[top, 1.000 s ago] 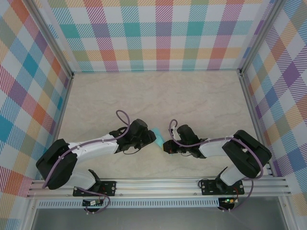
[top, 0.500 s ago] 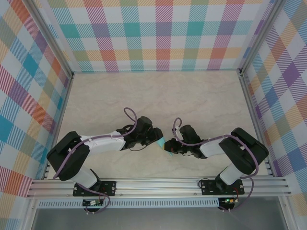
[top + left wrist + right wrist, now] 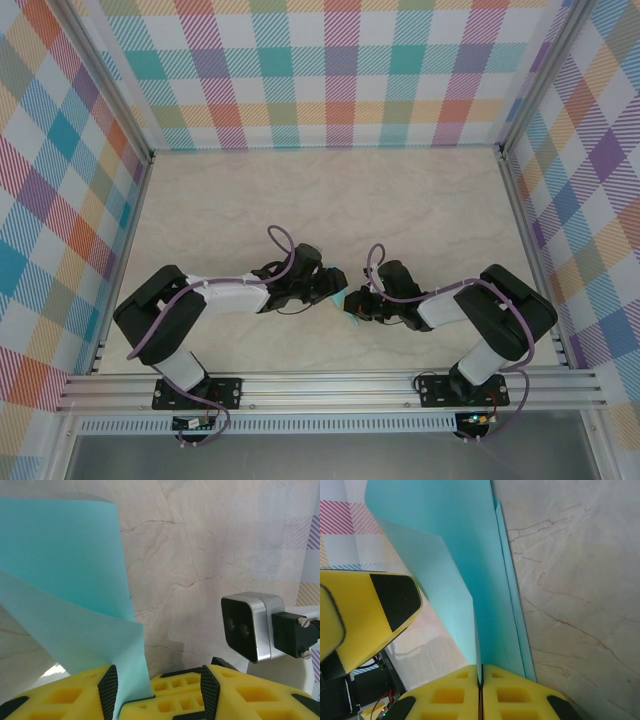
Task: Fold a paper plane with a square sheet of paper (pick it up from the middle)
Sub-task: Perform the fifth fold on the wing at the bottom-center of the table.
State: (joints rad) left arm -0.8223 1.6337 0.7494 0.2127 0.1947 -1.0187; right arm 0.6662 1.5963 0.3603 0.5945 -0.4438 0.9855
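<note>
**Arm pose, overhead view.** We see the left arm (image 3: 225, 295) with its elbow out toward the left wall. Its forearm lies low and points right, toward the middle of the table (image 3: 330, 200). The right arm (image 3: 450, 305) mirrors it, with the elbow out to the right and the forearm pointing left. The two wrists meet nose to nose over the near half of the table, a little ahead of the base rail (image 3: 330, 385).

**Right gripper** (image 3: 480, 672). The jaws are pressed together and clamped on an edge of the sheet of paper (image 3: 460, 530). The sheet rises from the seam between the fingers as overlapping teal layers, with one flap folded across.

**Left gripper** (image 3: 159, 692). The jaws are apart. The sheet runs down into the gap between them, just beside the left-hand pad (image 3: 107, 690). We cannot tell whether that pad touches the paper. In the right wrist view, one yellow left finger (image 3: 370, 615) stands just beside the folded flap.

**Paper location.** The paper sits between the two gripper tips, near the table's middle. The right wrist camera (image 3: 247, 625) sits close by.
</note>
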